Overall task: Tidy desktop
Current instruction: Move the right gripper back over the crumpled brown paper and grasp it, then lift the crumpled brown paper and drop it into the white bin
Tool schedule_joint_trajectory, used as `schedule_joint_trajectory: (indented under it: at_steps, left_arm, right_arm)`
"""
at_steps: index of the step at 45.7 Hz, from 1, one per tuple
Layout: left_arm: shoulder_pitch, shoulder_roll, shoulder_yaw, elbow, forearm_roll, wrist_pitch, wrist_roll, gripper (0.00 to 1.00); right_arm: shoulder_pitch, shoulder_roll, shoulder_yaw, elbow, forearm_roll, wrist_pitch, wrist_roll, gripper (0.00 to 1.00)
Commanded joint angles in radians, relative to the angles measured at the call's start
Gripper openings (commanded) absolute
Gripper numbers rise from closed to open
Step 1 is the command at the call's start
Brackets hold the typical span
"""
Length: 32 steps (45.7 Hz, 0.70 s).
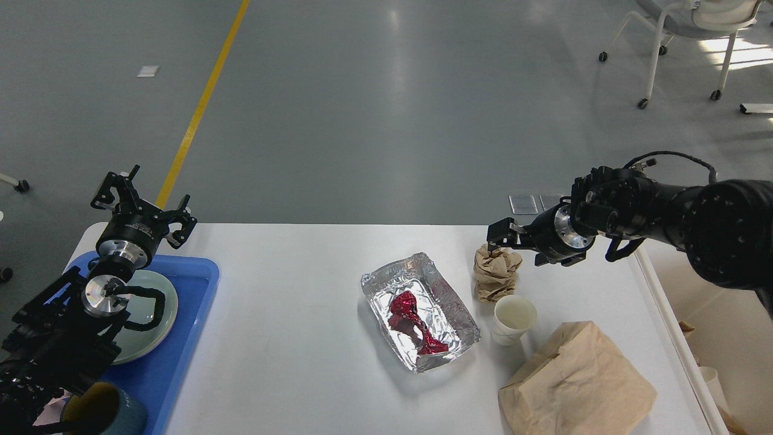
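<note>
The desktop [290, 338], a white surface with rounded corners, fills the lower middle of the view, with grey floor [362, 109] beyond its far edge. A cream bin [718, 320] stands against its right end, and a blue tray [181, 338] lies on its left end. A brown paper bag [577, 380] lies flat at the near right of the surface. A foil tray [423, 308] sits near the middle, holding a crumpled red wrapper [413, 323]. A pale green plate [151, 317] rests in the blue tray, partly hidden by the left arm, and a dark mug [105, 414] sits at the tray's near end. A crumpled paper ball [495, 272] lies right of the foil tray, with a white paper cup [513, 319] upright just in front of it.

The right gripper [513, 240] reaches in from the right, just above the paper ball; its jaws are released. The left gripper [142, 204] hangs over the far left corner, jaws spread and holding nothing.
</note>
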Motion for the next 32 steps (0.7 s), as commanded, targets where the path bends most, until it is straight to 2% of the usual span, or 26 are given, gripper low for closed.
schedule_joint_trajectory:
  at_steps: [1,14,32]
  left_arm:
    - [0.0,0.0,0.0,0.0,0.0,0.0,0.0,0.97]
    - [0.0,0.0,0.0,0.0,0.0,0.0,0.0,0.97]
    - [0.0,0.0,0.0,0.0,0.0,0.0,0.0,0.97]
  right_arm:
    - [-0.068,0.001,0.002,-0.047,0.001,-0.03,0.0,1.0]
    - [-0.145,-0.001,0.06,-0.059,0.013,-0.205,-0.001,1.0]
    - [-0.214,0.004,0.162,-0.127,0.013,-0.235,-0.001,1.0]
